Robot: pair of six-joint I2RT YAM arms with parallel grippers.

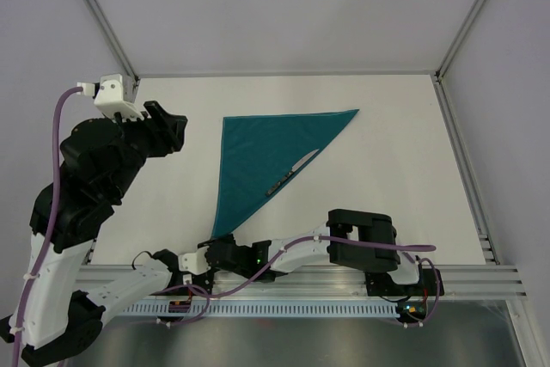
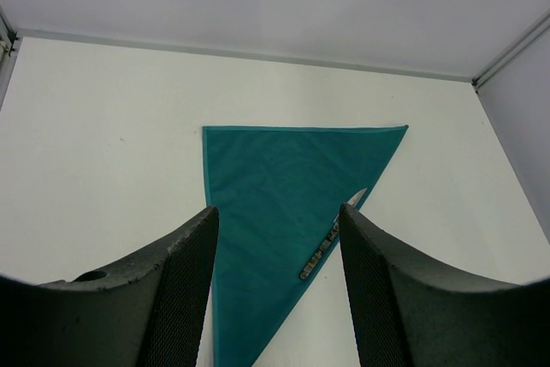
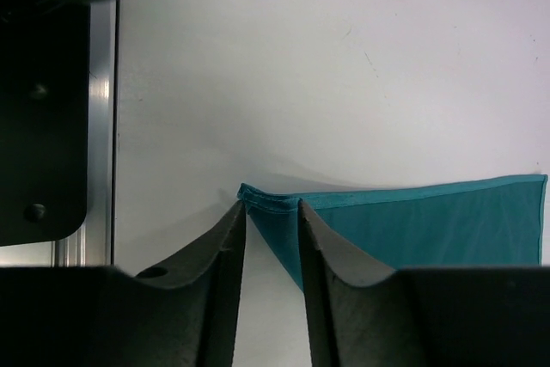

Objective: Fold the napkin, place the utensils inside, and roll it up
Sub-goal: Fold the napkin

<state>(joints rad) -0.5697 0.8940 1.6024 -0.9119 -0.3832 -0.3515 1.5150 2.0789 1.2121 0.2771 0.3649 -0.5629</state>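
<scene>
Bright, even, diffuse light fills all three views. The white table (image 1: 395,169) reads pale grey-lavender with no hard glare. The top view is sharp throughout, with only faint shadows beside the arms at 9 o'clock. In the right wrist view a soft grey shadow spreads on the table above the napkin (image 3: 412,221) corner, a metal rail (image 3: 99,126) at 9 o'clock glints, and the right pincer (image 3: 271,208) at 6 o'clock is dark and soft-edged. In the left wrist view the left pincer (image 2: 277,212) is similarly dark, its grain still visible.
</scene>
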